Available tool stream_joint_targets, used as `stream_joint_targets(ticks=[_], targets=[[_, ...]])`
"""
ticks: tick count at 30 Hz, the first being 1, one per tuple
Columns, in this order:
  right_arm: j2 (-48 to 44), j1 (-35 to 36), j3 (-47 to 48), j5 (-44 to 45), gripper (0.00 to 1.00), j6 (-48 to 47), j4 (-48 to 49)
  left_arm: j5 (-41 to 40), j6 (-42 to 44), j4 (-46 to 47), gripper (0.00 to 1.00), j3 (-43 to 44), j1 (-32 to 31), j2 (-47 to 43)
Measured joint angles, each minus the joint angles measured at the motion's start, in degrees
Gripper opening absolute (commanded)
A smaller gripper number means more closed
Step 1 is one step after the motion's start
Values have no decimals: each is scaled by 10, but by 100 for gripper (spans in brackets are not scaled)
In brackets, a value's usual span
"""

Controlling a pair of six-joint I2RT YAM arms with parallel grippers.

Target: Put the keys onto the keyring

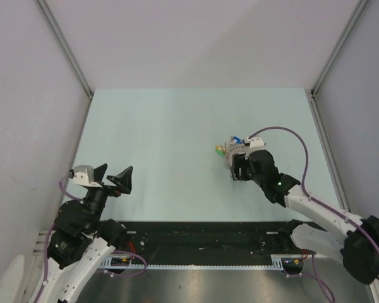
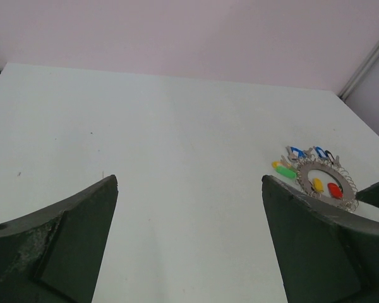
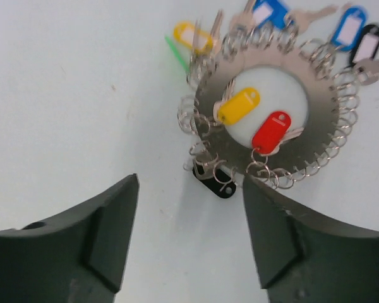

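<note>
**Right pincer open just near the keyring, black key at its rim**

My right pincer is spread wide and grips nothing. It hangs just on the near side of the keyring, which lies flat on the worktop, right of centre. The left pincer is also wide open and empty, parked well apart at the near left.

I judge the step in hand to be seating the black key. It lies against the ring's near edge, among the small wire loops. Whether it is truly hooked on I cannot tell. My next move calls for a check on that. If it is loose, I need a fine pinch on its thin tag without dragging the ring.

The right wrist view gives the detail: yellow and red tags inside the ring, with blue, yellow and black ones fanned along the far side. The top view shows only a small cluster, partly covered by the right pincer, but it shows how both arms stand. The left wrist view shows the ring from a distance, lying flat.
</note>
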Motion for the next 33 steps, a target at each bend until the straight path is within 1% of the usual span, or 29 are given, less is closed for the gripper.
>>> stream_joint_targets(ticks=[1, 3, 5, 7, 11, 16, 20, 25, 33], targets=[[-27, -1, 0, 4, 82, 7, -9, -3, 0, 0, 100, -3, 0, -9], [-90, -5, -1, 13, 94, 20, -22, -10, 0, -1, 100, -9, 0, -17], [-166, -17, -1, 22, 100, 30, -35, -14, 0, 0, 100, -16, 0, -18], [-235, -29, 3, 34, 100, 34, -49, -16, 0, -1, 100, -25, 0, -18], [-336, -40, 19, 62, 100, 35, -84, -26, -2, -1, 100, -42, 0, -18], [-451, -40, 36, 103, 99, 30, -125, -41, -21, 14, 100, -53, 0, -18], [-517, -40, 42, 136, 100, 20, -154, -41, -26, 25, 100, -53, 0, -18], [-574, -41, 46, 168, 100, 4, -185, -38, -25, 27, 100, -52, 0, -18], [-583, -41, 48, 200, 100, -7, -223, -29, -16, 27, 100, -51, 0, -18]])
